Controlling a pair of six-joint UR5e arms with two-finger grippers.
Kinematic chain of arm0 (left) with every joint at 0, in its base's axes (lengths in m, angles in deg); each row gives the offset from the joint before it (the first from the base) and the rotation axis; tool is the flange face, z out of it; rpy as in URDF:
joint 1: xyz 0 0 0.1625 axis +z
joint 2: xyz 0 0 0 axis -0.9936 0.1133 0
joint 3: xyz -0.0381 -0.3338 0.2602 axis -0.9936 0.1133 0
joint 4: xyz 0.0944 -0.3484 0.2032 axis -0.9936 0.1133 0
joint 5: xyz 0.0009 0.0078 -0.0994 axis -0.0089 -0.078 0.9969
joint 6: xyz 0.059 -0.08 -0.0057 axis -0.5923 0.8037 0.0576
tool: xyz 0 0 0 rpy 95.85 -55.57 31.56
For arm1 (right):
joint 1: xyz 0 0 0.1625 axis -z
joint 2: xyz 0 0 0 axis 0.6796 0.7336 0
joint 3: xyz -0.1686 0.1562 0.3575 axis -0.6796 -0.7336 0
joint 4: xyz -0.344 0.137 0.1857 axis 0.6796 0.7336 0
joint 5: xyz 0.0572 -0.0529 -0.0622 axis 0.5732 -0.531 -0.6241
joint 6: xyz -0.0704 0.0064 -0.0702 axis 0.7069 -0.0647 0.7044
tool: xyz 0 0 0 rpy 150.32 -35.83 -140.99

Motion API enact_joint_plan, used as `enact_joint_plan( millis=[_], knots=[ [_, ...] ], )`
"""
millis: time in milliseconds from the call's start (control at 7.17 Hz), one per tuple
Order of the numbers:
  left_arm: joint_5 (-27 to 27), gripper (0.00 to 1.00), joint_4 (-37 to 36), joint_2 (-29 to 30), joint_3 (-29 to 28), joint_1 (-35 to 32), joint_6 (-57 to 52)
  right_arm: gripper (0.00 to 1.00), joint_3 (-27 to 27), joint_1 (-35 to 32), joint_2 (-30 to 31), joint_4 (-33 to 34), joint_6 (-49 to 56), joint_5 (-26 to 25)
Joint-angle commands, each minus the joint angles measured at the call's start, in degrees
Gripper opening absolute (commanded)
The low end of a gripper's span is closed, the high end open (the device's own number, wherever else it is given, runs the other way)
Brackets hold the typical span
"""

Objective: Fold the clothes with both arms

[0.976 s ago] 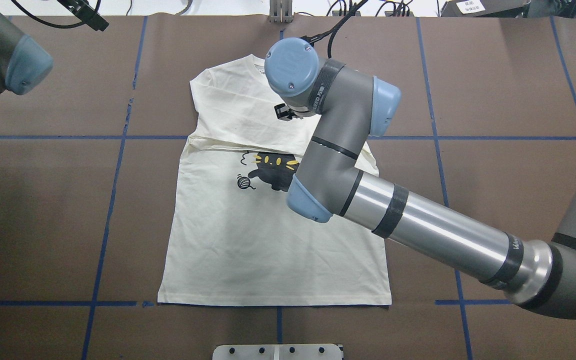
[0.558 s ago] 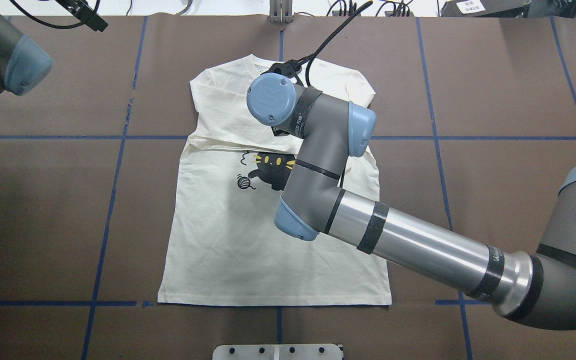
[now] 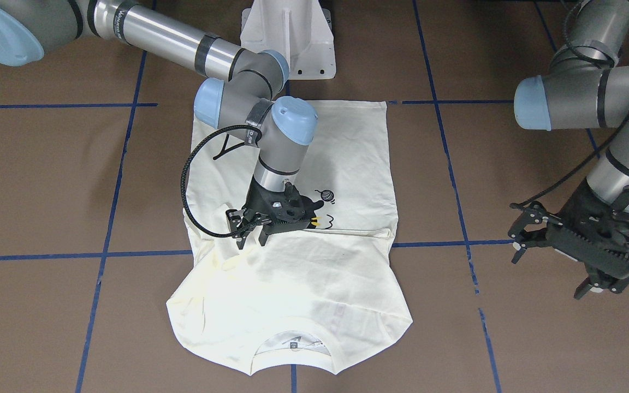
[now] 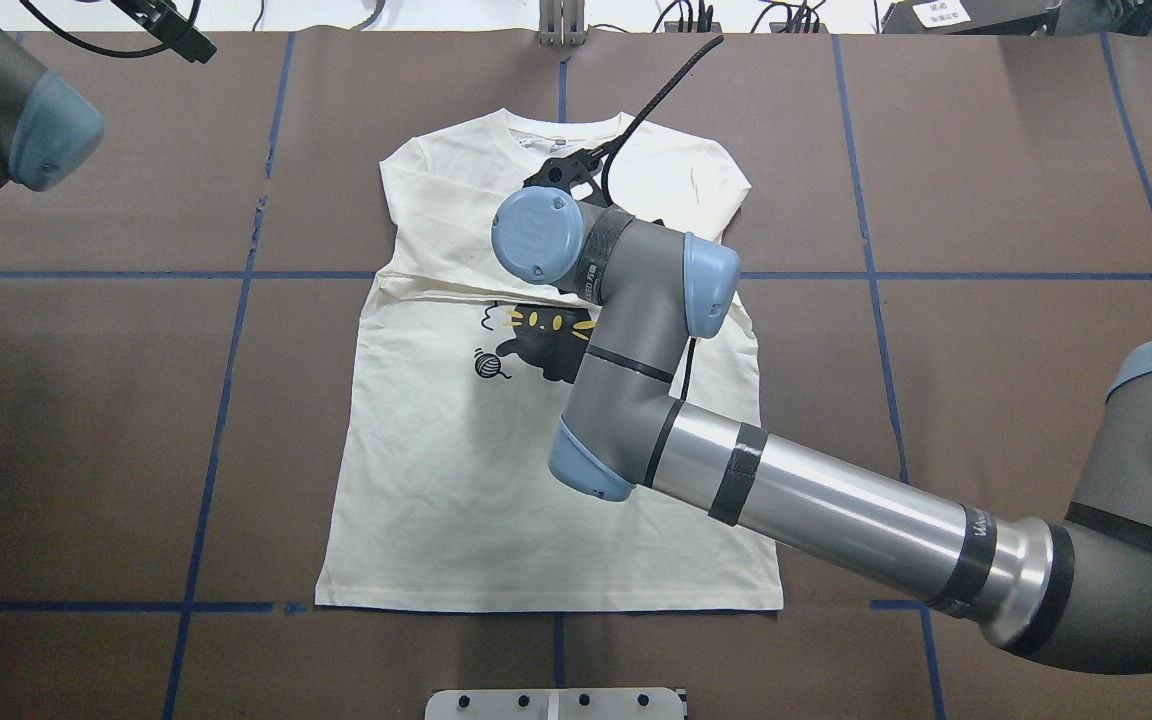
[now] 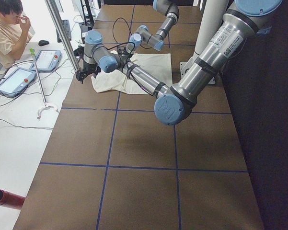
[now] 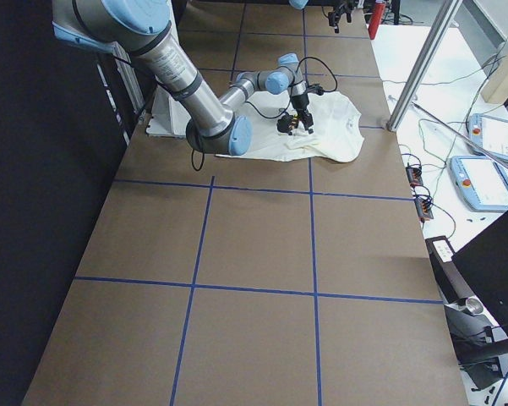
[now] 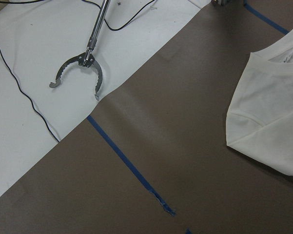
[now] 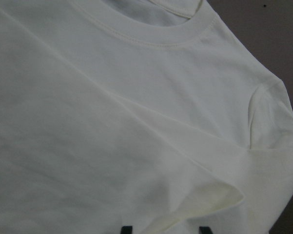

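The cream T-shirt (image 4: pixel 456 490) lies flat on the brown table, print side up, neck at the far side. Its sleeves are folded across the chest above the black cat print (image 4: pixel 536 340). My right gripper (image 3: pixel 250 236) hovers open just above the folded sleeve, near the cat print. In the right wrist view its two fingertips (image 8: pixel 126 229) stand apart over a sleeve fold (image 8: pixel 209 200), below the ribbed neck (image 8: pixel 151 34). My left gripper (image 3: pixel 552 270) is open and empty, off the shirt over bare table. The left wrist view shows mostly bare table and floor, with the shirt's shoulder (image 7: pixel 268 122) at the right edge.
The white pedestal (image 3: pixel 287 38) stands at the robot's side of the table. Blue tape lines (image 4: pixel 226 330) grid the brown cover. A metal grabber tool (image 7: pixel 80 68) lies on the floor beyond the table's edge. An operator (image 5: pixel 7 28) sits at the far corner.
My right arm has come down toward the shirt, uncovering the shirt's right shoulder. The left arm and the shirt's body have not moved.
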Motion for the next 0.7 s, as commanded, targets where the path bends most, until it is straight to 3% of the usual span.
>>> enact_joint_plan(
  millis=[0, 558],
  knots=[
    [-0.03, 1.0, 0.0, -0.06, 0.01, 0.04, 0.22, 0.53, -0.15, 0.38, 0.35, 0.0, 0.18, -0.19],
    [-0.03, 1.0, 0.09, -0.06, 0.01, 0.04, 0.31, 0.51, -0.24, 0.91, 0.7, 0.26, 0.27, -0.37]
  ],
)
